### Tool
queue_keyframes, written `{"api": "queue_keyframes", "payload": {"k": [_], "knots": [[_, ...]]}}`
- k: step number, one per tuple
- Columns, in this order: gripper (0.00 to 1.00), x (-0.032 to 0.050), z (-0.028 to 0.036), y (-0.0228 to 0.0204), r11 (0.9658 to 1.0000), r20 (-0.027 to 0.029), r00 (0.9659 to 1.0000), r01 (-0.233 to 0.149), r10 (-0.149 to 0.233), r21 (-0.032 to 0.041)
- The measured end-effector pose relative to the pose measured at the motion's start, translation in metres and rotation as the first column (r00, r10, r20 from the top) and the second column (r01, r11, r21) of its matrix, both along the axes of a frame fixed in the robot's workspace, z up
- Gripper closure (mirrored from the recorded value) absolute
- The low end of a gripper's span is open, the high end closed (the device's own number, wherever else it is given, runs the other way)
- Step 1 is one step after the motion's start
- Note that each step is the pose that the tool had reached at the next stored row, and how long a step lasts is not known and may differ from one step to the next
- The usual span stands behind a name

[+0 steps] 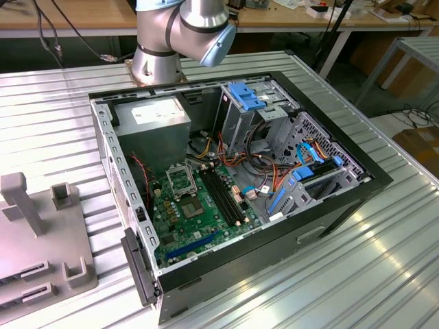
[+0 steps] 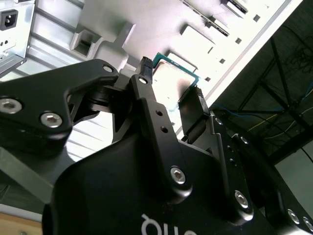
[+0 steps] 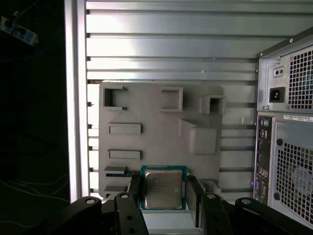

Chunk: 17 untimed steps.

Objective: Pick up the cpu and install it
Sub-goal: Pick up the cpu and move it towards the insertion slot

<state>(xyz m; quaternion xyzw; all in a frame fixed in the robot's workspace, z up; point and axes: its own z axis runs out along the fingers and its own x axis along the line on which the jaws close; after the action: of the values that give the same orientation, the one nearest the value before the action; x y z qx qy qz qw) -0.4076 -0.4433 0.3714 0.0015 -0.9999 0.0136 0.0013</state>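
Note:
In both wrist views the cpu, a thin square chip with a silver-grey top and green rim, sits between the black fingers of my gripper. The gripper is shut on the cpu's two opposite edges and holds it flat, well above the grey fixture tray. In the exterior view the open computer case lies on the table with the green motherboard up. Its socket with the silver frame sits below the power supply.
The grey fixture tray with upright posts lies at the exterior view's left of the case. The arm's base stands behind the case. Black memory slots and cable bundles lie beside the socket. The case's rear panel rises near the tray.

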Motion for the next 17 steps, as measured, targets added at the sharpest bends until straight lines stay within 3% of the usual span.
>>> {"api": "queue_keyframes", "payload": {"k": [3,7,17], "knots": [[0.53,0.0006,0.0023,0.0000,1.0000,0.0105,0.9999,0.000,0.000,0.0001],[0.53,0.0014,0.0059,0.0001,1.0000,0.0183,0.9998,0.000,0.000,-0.0004],[0.53,0.0083,0.0129,0.0000,1.0000,0.0198,0.9998,0.003,-0.003,-0.0024]]}}
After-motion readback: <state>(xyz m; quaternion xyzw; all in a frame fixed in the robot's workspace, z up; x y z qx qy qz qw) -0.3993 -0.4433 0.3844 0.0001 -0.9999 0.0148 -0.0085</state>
